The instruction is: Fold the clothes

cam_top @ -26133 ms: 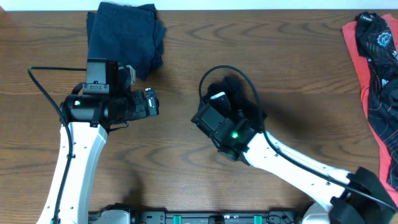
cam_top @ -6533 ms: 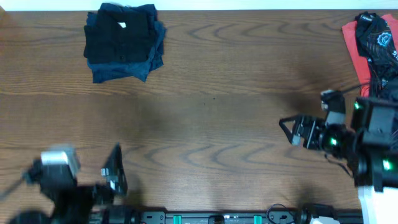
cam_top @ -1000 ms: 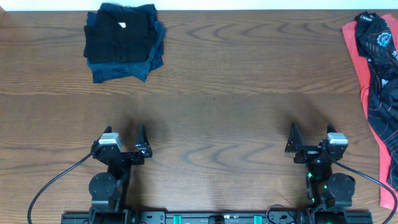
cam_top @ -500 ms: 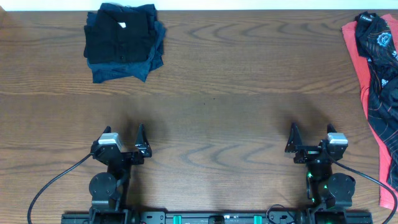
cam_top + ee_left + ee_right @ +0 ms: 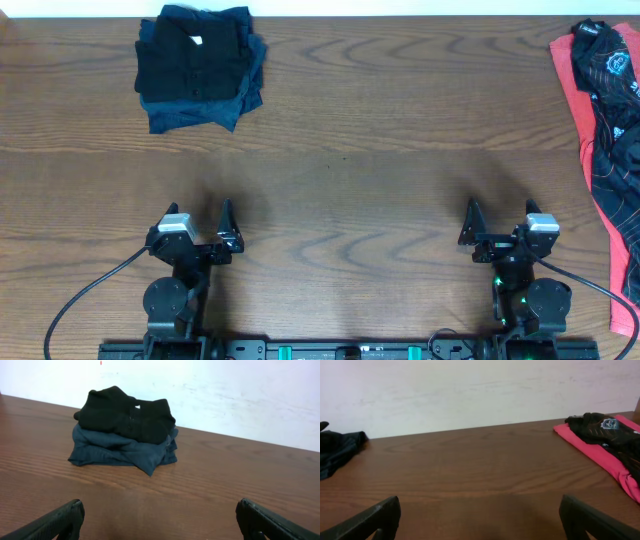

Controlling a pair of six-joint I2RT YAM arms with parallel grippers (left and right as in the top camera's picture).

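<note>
A folded black shirt (image 5: 195,58) (image 5: 127,414) lies on top of a folded dark navy one (image 5: 180,115) (image 5: 120,450) at the table's far left. A crumpled pile of black and coral-red clothes (image 5: 605,120) (image 5: 607,435) lies along the right edge. My left gripper (image 5: 200,232) (image 5: 160,517) rests near the front edge on the left, open, nothing between its fingers. On the right near the front edge my right gripper (image 5: 497,228) (image 5: 480,515) stands open and empty too.
The brown wooden table (image 5: 350,170) runs to a white wall (image 5: 470,390) at the back. Both arm bases sit at the front edge with black cables (image 5: 90,290) beside them.
</note>
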